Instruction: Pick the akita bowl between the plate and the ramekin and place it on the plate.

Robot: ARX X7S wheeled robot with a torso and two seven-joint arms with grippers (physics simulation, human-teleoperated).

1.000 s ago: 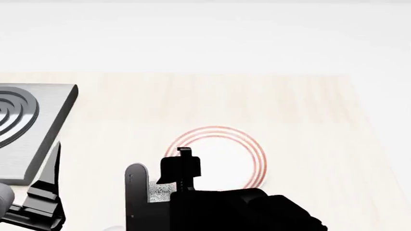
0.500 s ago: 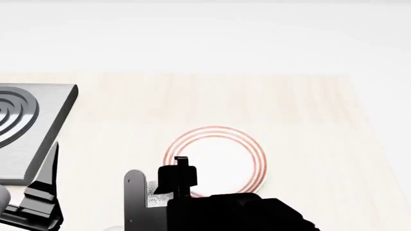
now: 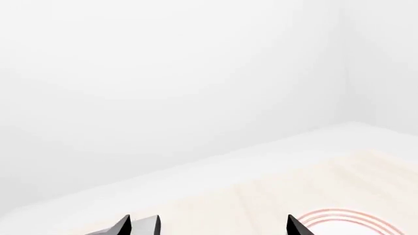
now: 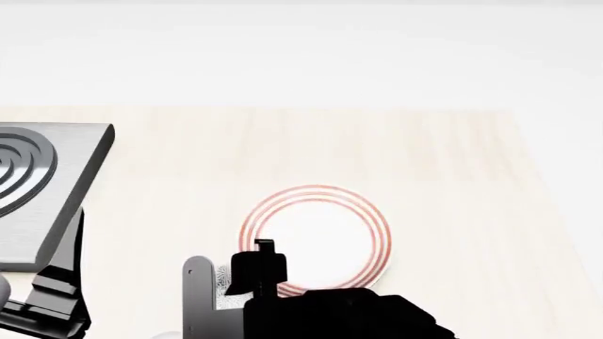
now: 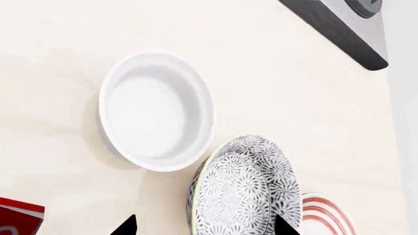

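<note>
The akita bowl (image 5: 245, 188) stands upright, its speckled inside facing the right wrist camera, between the white ramekin (image 5: 156, 110) and the red-ringed plate (image 5: 326, 215). My right gripper (image 5: 202, 227) is spread wide around it: one fingertip stands clear of the bowl's rim, the other is at its far side. In the head view only a sliver of the akita bowl (image 4: 224, 281) shows between the fingers of my right gripper (image 4: 226, 279), just left of the plate (image 4: 325, 229). My left gripper (image 3: 209, 227) is open and empty.
A grey stove plate with concentric rings (image 4: 28, 183) lies at the table's left, close to my left gripper (image 4: 56, 304). A red object (image 5: 16, 218) sits near the ramekin. The stove's edge (image 5: 346, 27) also appears in the right wrist view.
My right gripper has moved down in the head view, toward the near edge, and now covers less of the plate. The left arm has sunk slightly.
</note>
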